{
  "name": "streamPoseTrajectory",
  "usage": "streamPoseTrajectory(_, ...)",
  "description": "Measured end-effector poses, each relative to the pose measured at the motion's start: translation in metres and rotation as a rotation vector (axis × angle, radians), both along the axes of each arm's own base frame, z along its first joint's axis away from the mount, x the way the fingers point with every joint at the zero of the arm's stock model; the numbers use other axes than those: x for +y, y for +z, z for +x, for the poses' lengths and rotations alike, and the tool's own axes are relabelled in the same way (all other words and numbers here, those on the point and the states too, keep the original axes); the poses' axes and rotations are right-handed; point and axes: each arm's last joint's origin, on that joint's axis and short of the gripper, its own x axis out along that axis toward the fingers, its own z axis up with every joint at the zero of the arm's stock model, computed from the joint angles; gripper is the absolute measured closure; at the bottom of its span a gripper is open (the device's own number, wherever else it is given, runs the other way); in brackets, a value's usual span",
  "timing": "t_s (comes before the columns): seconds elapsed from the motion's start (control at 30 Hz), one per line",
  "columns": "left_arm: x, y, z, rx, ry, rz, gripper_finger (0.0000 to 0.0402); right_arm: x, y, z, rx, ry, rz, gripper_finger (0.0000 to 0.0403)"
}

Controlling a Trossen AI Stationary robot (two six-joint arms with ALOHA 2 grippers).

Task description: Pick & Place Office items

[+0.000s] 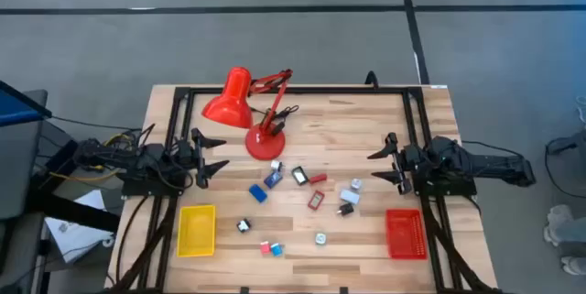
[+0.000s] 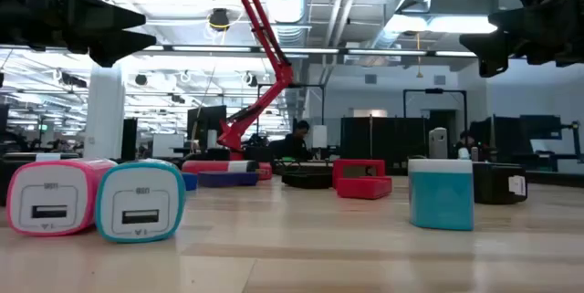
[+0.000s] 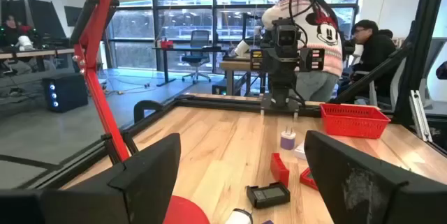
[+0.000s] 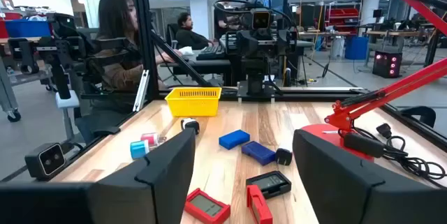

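The office items are small blocks, clips and chargers scattered on the wooden table's middle between the two arms. Among them are a blue block (image 1: pixel 258 192), a red flat piece (image 1: pixel 315 200), a white piece (image 1: pixel 299 176) and a pink and a teal charger (image 1: pixel 271 249) near the front edge. All of them lie flat on the table top. My left gripper (image 1: pixel 212 153) hovers open at the table's left side, pointing level toward the items. My right gripper (image 1: pixel 383 164) hovers open at the right side, facing it. Neither has anything between its fingers.
A red desk lamp (image 1: pixel 252 111) stands at the far middle, its base (image 1: pixel 265 145) just behind the items. A yellow tray (image 1: pixel 196 230) sits front left and a red tray (image 1: pixel 406 233) front right. A black frame (image 1: pixel 293 92) runs along the table's edges. People sit beyond the table.
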Motion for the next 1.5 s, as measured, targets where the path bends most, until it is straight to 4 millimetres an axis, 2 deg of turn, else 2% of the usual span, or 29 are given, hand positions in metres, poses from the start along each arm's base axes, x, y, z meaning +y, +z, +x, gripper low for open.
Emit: streamPoseTrajectory(1.5,0.0000,0.0000,0.0000,0.000,0.000,0.000,0.0101,0.0000,0.0000,0.0000,0.000,0.000,0.000,0.0168)
